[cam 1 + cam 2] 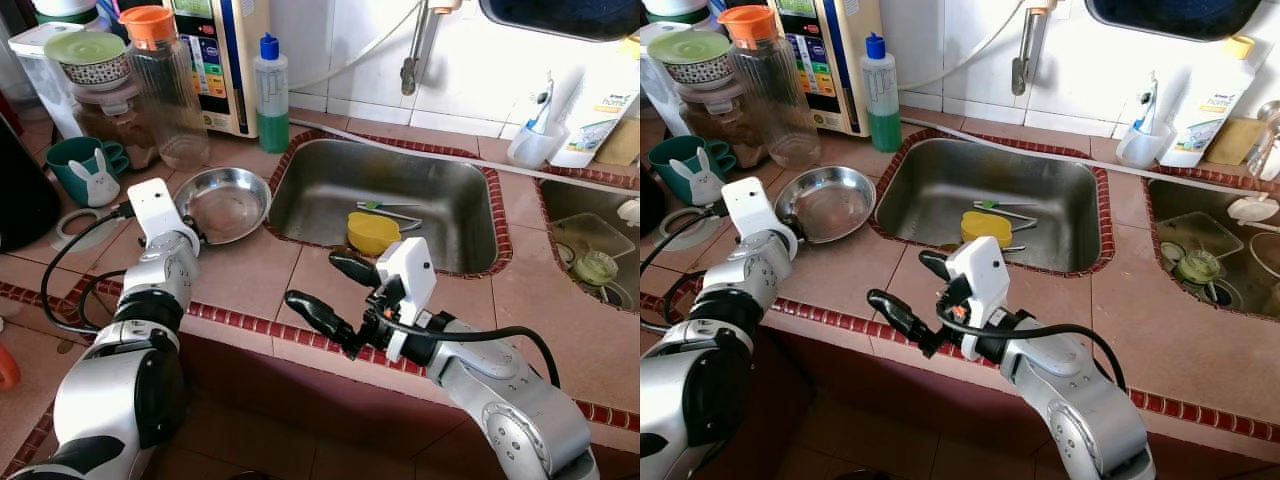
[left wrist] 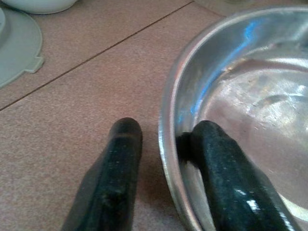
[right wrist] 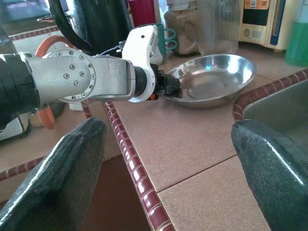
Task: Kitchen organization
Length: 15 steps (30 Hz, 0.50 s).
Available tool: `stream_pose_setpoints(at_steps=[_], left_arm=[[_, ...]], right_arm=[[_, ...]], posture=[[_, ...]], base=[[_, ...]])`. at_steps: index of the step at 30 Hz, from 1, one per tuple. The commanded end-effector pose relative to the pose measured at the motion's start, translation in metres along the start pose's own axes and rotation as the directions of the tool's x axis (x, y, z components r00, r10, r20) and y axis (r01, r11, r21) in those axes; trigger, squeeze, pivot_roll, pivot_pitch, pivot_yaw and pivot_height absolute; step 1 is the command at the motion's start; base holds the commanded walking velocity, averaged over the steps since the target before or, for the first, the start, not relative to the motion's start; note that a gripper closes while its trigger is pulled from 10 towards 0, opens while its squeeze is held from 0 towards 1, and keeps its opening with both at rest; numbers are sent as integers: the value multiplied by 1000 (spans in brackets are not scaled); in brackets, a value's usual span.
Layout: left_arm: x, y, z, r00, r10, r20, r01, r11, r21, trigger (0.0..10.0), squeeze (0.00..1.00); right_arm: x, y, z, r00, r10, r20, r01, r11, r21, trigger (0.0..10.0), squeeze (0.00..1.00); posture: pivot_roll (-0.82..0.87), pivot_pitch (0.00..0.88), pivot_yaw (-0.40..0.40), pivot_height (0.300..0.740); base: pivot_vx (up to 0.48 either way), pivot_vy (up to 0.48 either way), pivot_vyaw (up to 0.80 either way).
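The steel bowl [image 1: 224,203] sat on the tiled counter [image 1: 250,275] just beside the sink [image 1: 390,200], on the sink's left side, with the clear jar with the orange lid [image 1: 160,85] behind it and the green rabbit mug [image 1: 88,170] further out on the same side. The left gripper [image 2: 163,159] had reached the bowl's near rim: in the left wrist view one black finger [image 2: 231,178] lay inside the bowl against its wall and the other finger [image 2: 113,173] rested on the counter outside, so the rim ran between them. A narrow gap showed between the outer finger and the rim, so the fingers looked set astride the edge but not yet pressed together on it. The right gripper [image 1: 335,290] hovered over the counter's front edge, in front of the sink, its fingers spread wide and holding nothing; the bowl lay well off to its left. The left arm was plainly the nearer one, and the move seemed to turn on that rim: closing across it should pinch the thin wall. The bowl being round, its axis mattered less than the grip on the edge, which might tilt the bowl when lifted. Inside the sink lay a yellow cup [image 1: 372,232] and a green-handled utensil [image 1: 385,208].
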<state>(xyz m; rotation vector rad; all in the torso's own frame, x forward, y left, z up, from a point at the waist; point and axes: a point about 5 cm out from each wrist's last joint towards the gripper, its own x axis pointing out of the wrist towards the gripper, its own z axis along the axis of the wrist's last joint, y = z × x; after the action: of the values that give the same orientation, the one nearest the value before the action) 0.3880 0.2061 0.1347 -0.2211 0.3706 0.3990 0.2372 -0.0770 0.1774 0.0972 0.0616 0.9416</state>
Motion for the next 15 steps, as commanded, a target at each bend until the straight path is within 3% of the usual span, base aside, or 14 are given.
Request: stream_pose_setpoints(at_steps=[1,15], left_arm=[[1,4,-12,997,26,-66,-26,1000,9,0,0],[1,7,-13,998,37,-60,-36,999,14,0,0]], right_arm=[[0,-1,2,1000,-4,5,4,1000,-17,10000,0],[1,-4,4,1000,-7,9,8,1000,-25,10000,0]], posture=[[53,36,23,740],[58,31,19,740]], base=[[0,0,0],[0,0,0]])
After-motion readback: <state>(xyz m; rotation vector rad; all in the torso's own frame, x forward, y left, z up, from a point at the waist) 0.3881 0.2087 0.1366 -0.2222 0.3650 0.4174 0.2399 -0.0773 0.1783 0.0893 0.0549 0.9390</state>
